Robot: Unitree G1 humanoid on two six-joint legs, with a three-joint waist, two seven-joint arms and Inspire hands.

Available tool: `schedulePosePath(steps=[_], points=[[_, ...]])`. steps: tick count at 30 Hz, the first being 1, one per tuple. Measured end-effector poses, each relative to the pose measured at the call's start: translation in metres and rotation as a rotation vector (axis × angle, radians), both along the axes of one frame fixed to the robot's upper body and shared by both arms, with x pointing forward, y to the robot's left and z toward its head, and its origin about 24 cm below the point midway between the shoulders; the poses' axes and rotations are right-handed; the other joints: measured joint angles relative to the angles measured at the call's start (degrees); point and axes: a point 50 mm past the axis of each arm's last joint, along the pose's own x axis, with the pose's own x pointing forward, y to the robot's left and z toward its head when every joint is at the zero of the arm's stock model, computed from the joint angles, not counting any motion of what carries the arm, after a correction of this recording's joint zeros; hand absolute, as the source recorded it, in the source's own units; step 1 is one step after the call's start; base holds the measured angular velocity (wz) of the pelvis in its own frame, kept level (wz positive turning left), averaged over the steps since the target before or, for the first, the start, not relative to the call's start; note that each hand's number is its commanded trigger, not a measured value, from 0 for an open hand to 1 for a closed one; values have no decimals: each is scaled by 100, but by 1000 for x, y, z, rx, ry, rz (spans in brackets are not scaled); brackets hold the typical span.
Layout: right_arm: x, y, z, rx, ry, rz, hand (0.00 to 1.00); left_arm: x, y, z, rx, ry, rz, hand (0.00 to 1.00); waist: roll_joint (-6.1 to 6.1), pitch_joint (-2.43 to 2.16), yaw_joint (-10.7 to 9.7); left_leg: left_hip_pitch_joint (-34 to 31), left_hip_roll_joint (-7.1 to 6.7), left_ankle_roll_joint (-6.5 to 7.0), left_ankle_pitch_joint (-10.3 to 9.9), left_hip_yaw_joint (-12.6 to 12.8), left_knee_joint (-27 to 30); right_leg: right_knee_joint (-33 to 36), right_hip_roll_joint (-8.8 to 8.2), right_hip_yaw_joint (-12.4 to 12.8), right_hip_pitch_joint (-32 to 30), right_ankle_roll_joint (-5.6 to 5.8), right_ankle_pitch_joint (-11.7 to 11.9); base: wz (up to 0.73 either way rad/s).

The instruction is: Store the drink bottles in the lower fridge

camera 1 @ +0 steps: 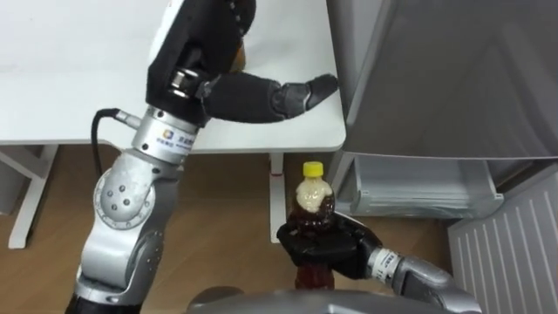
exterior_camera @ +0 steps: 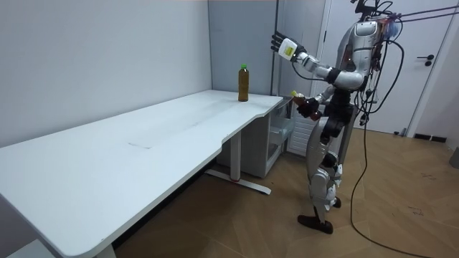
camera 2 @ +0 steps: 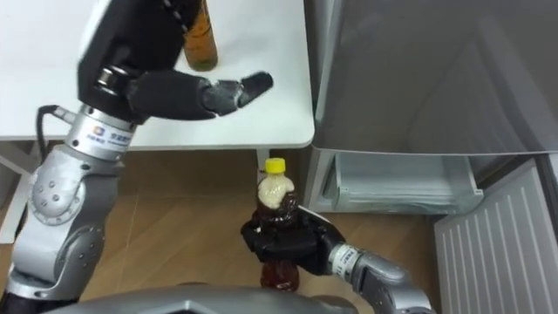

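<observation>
Off the corner of the table [camera 1: 87, 70], the right hand [camera 1: 327, 246] gripped a bottle [camera 1: 311, 199] tilted, fridge [camera 1: 418, 185] just to its right; left hand [camera 1: 261, 96] slack.

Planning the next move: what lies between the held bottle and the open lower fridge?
Nothing: in the right eye view the gap between the bottle in the right robot hand and the fridge is bare, with floor beneath.

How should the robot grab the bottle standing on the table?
The right hand holds the yellow-capped bottle, so use the open left hand. The green-capped bottle stands upright and alone on the table: probably grip its straight middle, below the neck, coming sideways from the robot's own edge.
</observation>
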Motion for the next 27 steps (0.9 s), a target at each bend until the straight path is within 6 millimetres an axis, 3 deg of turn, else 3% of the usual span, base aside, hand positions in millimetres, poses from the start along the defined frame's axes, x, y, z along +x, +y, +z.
schedulePosePath(steps=[2, 5, 10, 14, 20, 23, 27], points=[[-2, -1, -1, 0, 5, -13, 100, -2, 10, 12, -10, -51, 63, 0, 61, -26, 28, 8, 0, 0, -1, -4, 5, -1, 0, 2, -3, 0, 0, 0], [-4, -7, -1, -8, 8, -40, 100, -8, 23, 29, -31, -157, 143, 0, 147, -9, 117, 86, 1, -2, 2, 15, -44, -3, -2, 7, 40, 0, 0, -3], [-13, -15, -4, -45, 28, -67, 100, -20, 41, 52, -48, -304, 299, 0, 176, -28, 357, 129, -12, -6, 8, -26, -49, -112, -1, -50, 160, 10, -7, 5], [-26, -20, -7, -57, 62, -107, 100, -26, 59, 60, -71, -363, 446, 0, 146, -39, 589, 183, -47, -5, 8, -138, -34, -242, -2, -152, 268, 15, -11, 15], [-40, -25, -11, -92, 96, -171, 100, -44, 103, 71, -133, -450, 777, 0, 121, -76, 931, 293, -61, -7, 8, -161, -58, -293, -4, -167, 388, 20, -15, 2], [-40, -28, -11, -103, 94, -194, 100, -50, 113, 74, -153, -481, 865, 0, 128, -75, 977, 300, -62, -7, 8, -181, -57, -296, -5, -197, 425, 21, -16, 5], [-39, -35, -10, -121, 93, -235, 100, -59, 126, 76, -193, -508, 984, 0, 178, -121, 1059, 311, -70, -7, 5, -207, -62, -308, -5, -211, 473, 27, -21, 2]])
